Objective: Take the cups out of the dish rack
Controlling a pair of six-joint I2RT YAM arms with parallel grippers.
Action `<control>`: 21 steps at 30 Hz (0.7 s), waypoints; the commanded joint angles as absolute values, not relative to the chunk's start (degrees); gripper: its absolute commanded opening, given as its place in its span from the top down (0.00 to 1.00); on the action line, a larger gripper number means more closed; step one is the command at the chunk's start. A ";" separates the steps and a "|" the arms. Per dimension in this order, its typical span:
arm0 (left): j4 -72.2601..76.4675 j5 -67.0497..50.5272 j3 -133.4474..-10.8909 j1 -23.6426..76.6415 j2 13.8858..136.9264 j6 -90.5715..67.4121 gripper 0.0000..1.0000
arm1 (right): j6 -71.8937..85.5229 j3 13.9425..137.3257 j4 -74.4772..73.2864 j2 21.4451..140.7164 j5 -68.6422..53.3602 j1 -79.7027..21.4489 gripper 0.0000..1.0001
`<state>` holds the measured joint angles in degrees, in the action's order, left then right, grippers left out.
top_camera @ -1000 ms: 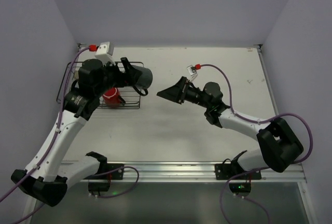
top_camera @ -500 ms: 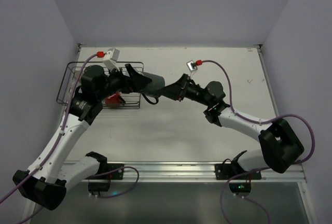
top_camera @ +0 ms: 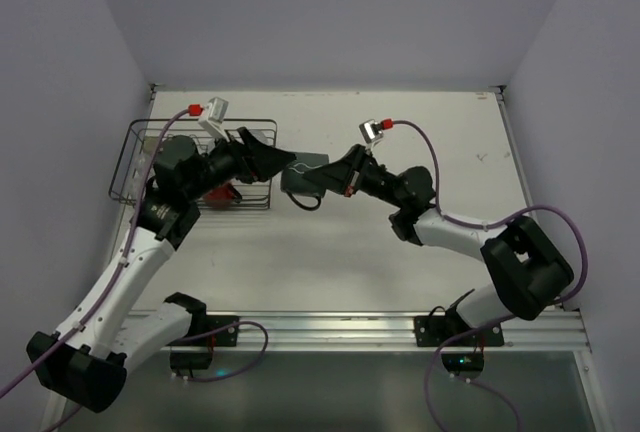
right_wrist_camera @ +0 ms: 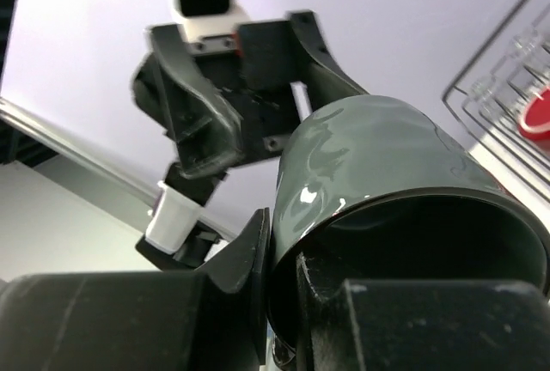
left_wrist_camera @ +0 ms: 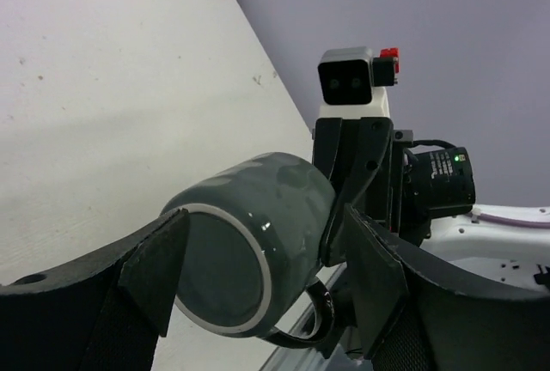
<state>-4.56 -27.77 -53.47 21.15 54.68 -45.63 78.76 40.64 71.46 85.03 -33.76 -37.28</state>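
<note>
The grey-green mug [top_camera: 303,174] has been carried clear of the rack [top_camera: 130,167] and handed over mid-air. It is now pinched by the right gripper [top_camera: 335,177] and released by the spread left gripper [top_camera: 268,152]. Placement is judged next.

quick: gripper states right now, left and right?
Left gripper: open, fingers either side of the dark grey-green mug's base.
Right gripper: closed on the mug's rim.
</note>
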 commanded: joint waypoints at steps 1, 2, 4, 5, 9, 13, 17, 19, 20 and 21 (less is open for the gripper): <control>-7.27 -25.36 -55.45 21.36 52.30 -41.94 0.23 | 77.96 38.07 81.39 82.18 -31.55 -36.57 1.00; -12.08 -22.35 -56.59 21.36 51.86 -37.57 0.14 | 77.09 36.75 80.43 80.79 -32.16 -35.52 1.00; -16.76 -12.11 -59.48 21.36 49.67 -32.98 0.08 | 75.16 35.43 73.59 79.02 -34.01 -33.93 1.00; -20.96 -8.04 -60.11 21.36 48.79 -29.48 0.04 | 71.32 35.07 70.08 76.93 -34.71 -32.36 1.00; -26.36 5.25 -58.81 21.36 44.22 -23.74 0.00 | 49.90 42.60 37.36 71.91 -31.92 -30.32 1.00; -27.07 10.01 -52.75 21.36 41.49 -22.06 0.00 | 26.40 62.45 -6.09 76.71 -15.85 -30.32 1.00; -25.93 12.04 -48.96 21.36 40.87 -21.53 0.00 | 10.41 86.15 -28.53 90.76 -0.84 -30.41 1.00; -24.62 10.82 -47.38 21.36 40.43 -21.27 0.00 | 7.14 91.29 -35.23 98.04 2.61 -30.32 1.00; -24.00 10.98 -47.03 21.36 40.43 -20.92 0.00 | 4.16 96.10 -37.16 100.43 5.94 -30.32 1.00; -23.65 11.16 -46.76 21.36 40.52 -20.74 0.00 | 2.83 98.33 -39.27 102.81 7.89 -30.41 1.00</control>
<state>-25.52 8.43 -47.33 21.26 41.10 -23.16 16.69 91.68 -20.75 96.60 -4.58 -30.44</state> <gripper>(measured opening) 0.997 0.131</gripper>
